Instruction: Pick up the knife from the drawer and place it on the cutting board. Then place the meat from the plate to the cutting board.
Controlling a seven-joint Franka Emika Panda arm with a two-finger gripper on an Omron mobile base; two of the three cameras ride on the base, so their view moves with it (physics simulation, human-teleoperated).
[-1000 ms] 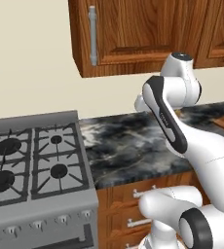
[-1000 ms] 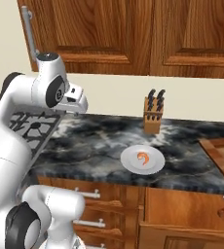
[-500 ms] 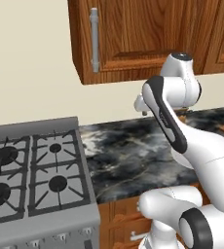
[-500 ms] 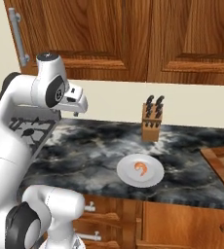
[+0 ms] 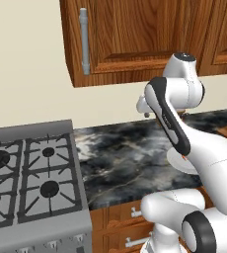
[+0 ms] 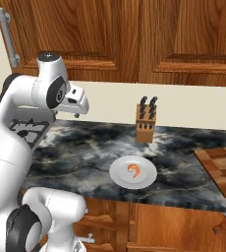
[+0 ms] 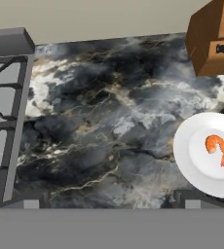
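Note:
The white plate (image 6: 133, 172) (image 7: 211, 155) lies on the dark marble counter with the small orange meat (image 6: 133, 170) (image 7: 217, 148) on it. In the left base view my arm hides most of the plate (image 5: 177, 160). The block-patterned cutting board (image 6: 222, 168) sits at the counter's right end. A reddish-brown handle (image 6: 222, 225) that looks like the knife's pokes out below the counter edge at the lower right. I can make out drawers below the counter. My gripper (image 6: 77, 114) (image 5: 144, 111) (image 7: 111, 202) hangs high over the counter, left of the plate. It is open and holds nothing.
A wooden knife block (image 6: 146, 121) (image 7: 214, 41) with black-handled knives stands by the wall behind the plate. A gas stove (image 5: 26, 183) (image 7: 4, 121) borders the counter on the left. Wooden cabinets (image 6: 134, 34) hang above, and narrow drawers (image 5: 130, 213) sit below.
Both base views have shifted: the stove, plate and knife block slid left in the pictures, so the base has driven right. The arm keeps its pose and the gripper stays open.

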